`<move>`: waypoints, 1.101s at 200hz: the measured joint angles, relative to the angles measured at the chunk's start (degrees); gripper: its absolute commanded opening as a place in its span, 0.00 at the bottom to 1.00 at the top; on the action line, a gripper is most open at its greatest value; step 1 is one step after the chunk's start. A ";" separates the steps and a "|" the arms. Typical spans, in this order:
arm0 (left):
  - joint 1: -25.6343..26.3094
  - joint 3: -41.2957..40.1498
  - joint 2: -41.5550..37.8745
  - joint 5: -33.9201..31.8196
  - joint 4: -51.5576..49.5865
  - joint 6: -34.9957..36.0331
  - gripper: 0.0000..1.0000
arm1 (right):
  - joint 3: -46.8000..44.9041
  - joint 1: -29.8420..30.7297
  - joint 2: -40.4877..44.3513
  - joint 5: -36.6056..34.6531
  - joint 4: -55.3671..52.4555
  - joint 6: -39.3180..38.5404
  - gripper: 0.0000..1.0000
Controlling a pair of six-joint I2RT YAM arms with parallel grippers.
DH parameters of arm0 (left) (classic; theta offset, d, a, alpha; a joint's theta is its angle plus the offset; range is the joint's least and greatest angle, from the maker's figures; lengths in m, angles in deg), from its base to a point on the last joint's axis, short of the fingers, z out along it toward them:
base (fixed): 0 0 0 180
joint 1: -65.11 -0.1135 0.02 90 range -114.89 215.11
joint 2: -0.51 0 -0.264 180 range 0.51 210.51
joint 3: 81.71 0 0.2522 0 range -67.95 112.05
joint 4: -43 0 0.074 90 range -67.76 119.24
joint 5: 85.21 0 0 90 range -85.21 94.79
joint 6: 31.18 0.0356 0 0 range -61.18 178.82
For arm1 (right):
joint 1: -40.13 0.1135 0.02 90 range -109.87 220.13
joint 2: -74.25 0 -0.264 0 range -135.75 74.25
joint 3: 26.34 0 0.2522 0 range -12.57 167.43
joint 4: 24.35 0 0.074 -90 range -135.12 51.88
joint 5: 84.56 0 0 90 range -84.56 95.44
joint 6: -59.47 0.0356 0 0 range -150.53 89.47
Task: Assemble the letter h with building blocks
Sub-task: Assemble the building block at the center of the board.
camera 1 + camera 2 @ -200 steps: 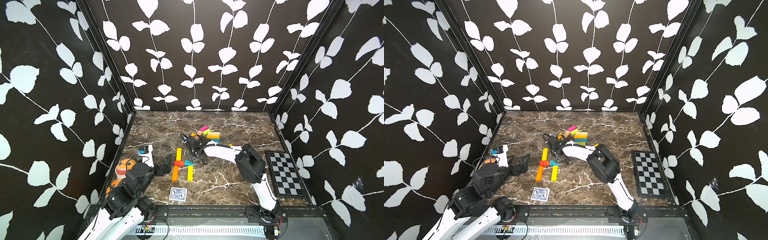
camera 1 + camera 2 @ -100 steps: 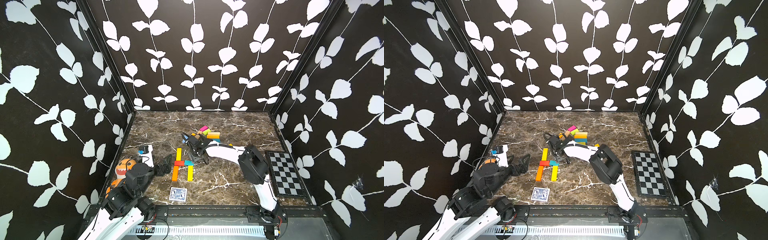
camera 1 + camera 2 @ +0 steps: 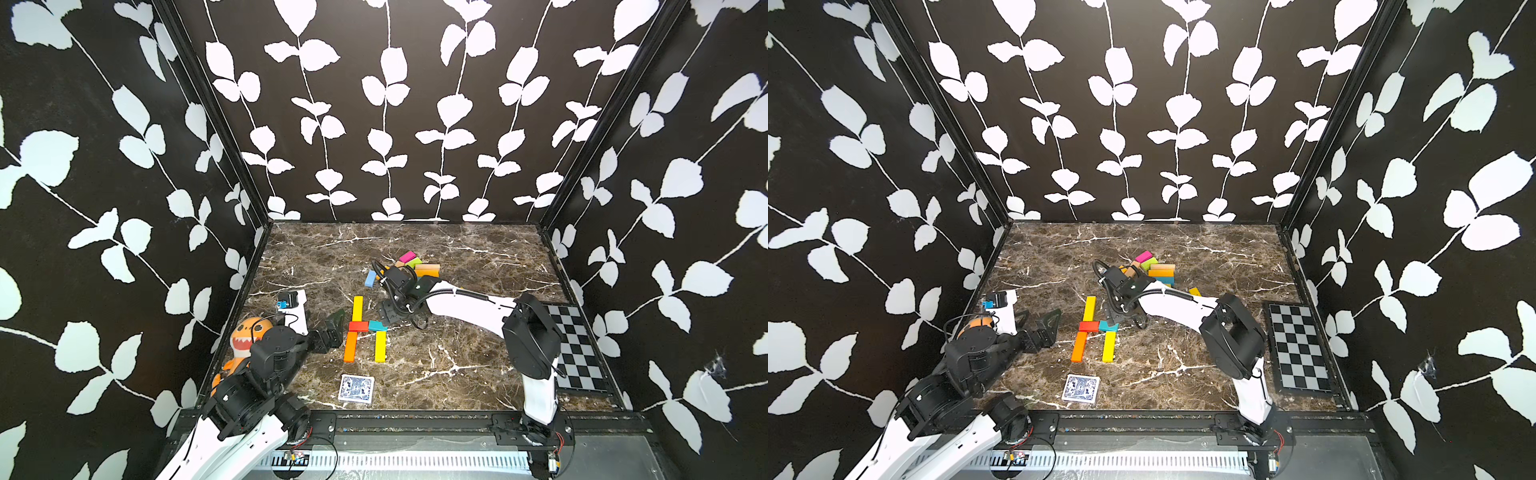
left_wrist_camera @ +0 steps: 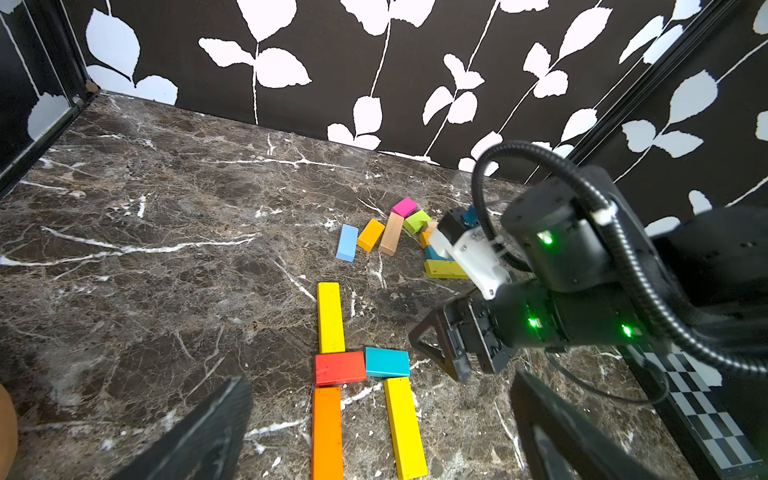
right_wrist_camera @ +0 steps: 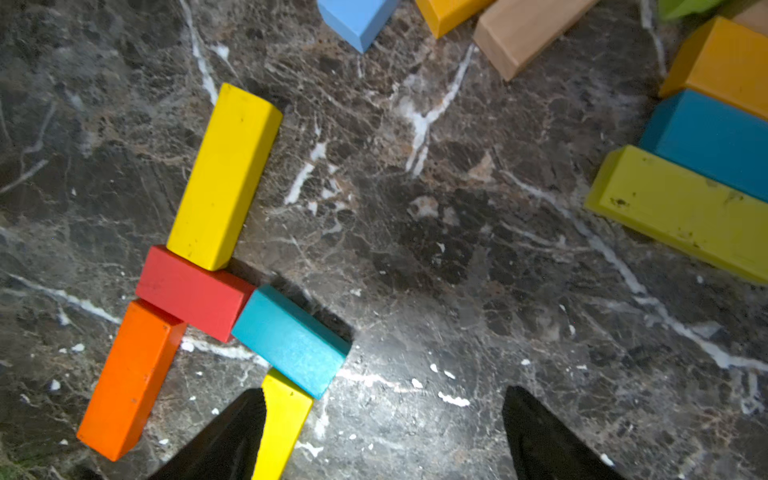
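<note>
Both arms extended, only the right one low; left pincer [image 3: 1040,326] and right pincer [image 5: 382,399] spread wide, empty

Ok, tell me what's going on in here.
A five-block h lies flat on the table: yellow, red and orange stem, teal block as the bridge, another yellow leg. The right gripper hovers open and empty beside the teal block. The left gripper sits open near the orange block, holding nothing. Spare blocks lie behind.
</note>
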 measured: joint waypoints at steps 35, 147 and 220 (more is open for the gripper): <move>0.00 0.00 -1.01 0.17 -0.07 0.00 0.99 | 8.79 -0.83 -6.60 1.70 -1.51 -3.96 0.86; 0.00 -0.02 -1.68 0.35 -0.17 -0.04 0.99 | 18.21 -1.66 -15.69 1.05 -8.26 -11.28 0.86; 0.00 -0.02 -1.68 0.33 -0.17 -0.07 0.99 | 19.30 -1.40 -17.64 0.52 -9.60 -12.94 0.86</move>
